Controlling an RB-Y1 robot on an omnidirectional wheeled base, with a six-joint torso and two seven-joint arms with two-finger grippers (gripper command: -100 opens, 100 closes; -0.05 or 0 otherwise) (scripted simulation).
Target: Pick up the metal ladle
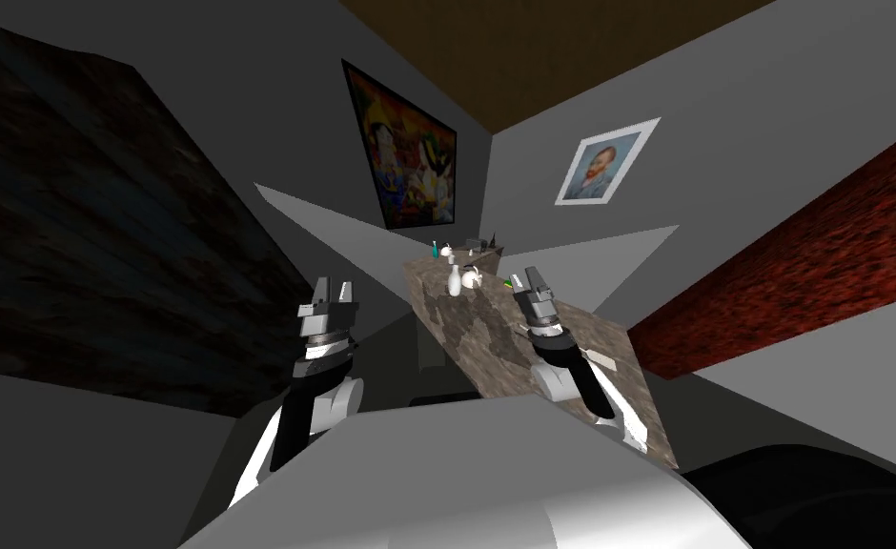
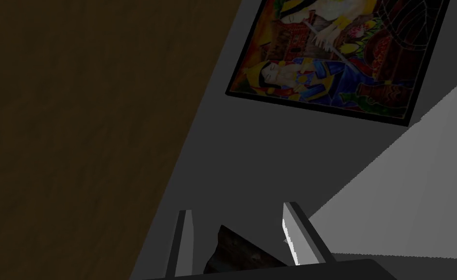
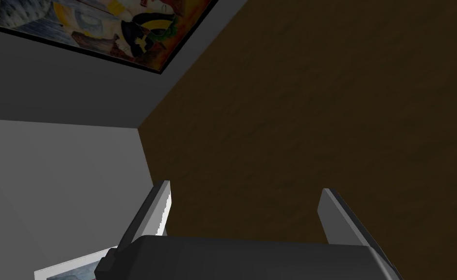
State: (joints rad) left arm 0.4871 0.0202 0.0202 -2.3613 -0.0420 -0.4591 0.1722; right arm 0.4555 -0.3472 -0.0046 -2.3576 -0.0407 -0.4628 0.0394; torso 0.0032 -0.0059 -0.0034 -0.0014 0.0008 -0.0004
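Counter [image 1: 494,334]: mottled brown top, running away from the robot.

Ladle [image 1: 479,255]: a thin pale rod lies at about the counter's mid-length, beside and below the right gripper. It is too small to confirm as the ladle or to tell its material. No gripper touches it.

Other items on the counter's far half: white vase [image 1: 454,281], upright; teal bottle [image 1: 435,251] beyond the vase.

Right gripper [image 1: 536,276]: above the counter at about mid-length, well short of the far end. Fingers spread wide, nothing between them.

Left gripper [image 1: 333,284]: off the counter, well apart from its left edge. Fingers parted, gap narrower than the right's, holding nothing.
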